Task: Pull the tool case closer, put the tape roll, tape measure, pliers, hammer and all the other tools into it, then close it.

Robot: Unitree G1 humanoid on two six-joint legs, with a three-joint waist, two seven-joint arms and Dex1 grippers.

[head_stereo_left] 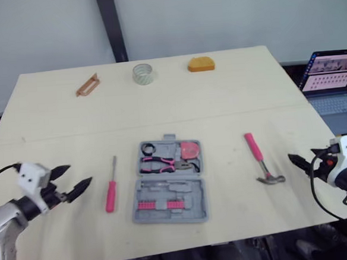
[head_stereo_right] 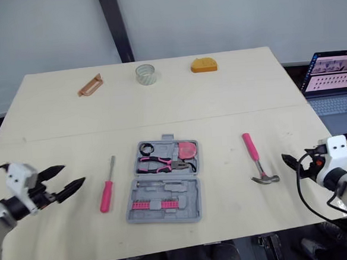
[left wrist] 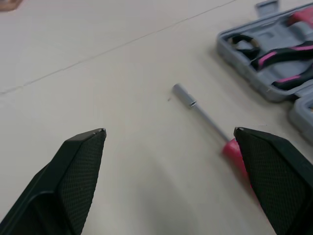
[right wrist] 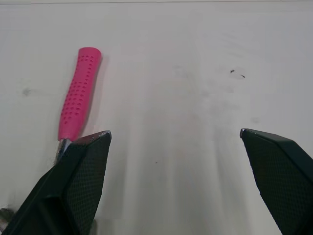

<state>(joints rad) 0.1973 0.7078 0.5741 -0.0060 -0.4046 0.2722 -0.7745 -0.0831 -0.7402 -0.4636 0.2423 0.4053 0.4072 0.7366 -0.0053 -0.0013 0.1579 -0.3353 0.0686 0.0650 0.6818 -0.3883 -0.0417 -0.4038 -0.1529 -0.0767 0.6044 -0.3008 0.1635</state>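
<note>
**benchguy:** So which arm goes first, and for what?

**me:** Probably my right. The hammer (head_stereo_left: 259,158) lies on the table (head_stereo_left: 219,97) just inward of my right pincer (right wrist: 173,132), between it and the tool case (head_stereo_left: 198,207). Its long axis runs roughly away from me, with the steel head at the near end and the pink handle pointing at the far edge, leaning a bit toward the case. So I'd come at it from the side, across the handle. That pincer is spread wide with nothing in it.

**benchguy:** And the left?

**me:** Mirror deal. My left pincer (head_stereo_left: 80,174) is wide and empty too. The screwdriver (head_stereo_left: 111,191) lies between it and the case, pink grip near me, shaft pointing away. The case sits open and flat, in the middle near my edge, with the pliers (head_stereo_left: 161,163) bedded in the far half.

**benchguy:** Room to work?

**me:** Plenty. It's a plain pale tabletop, bare around both tools. A clear glass cup, a slice of bread and a brown thing (head_stereo_left: 87,85) sit along the far edge, a long reach I reckon. There's a laptop (head_stereo_left: 331,86) off to the right.
</note>
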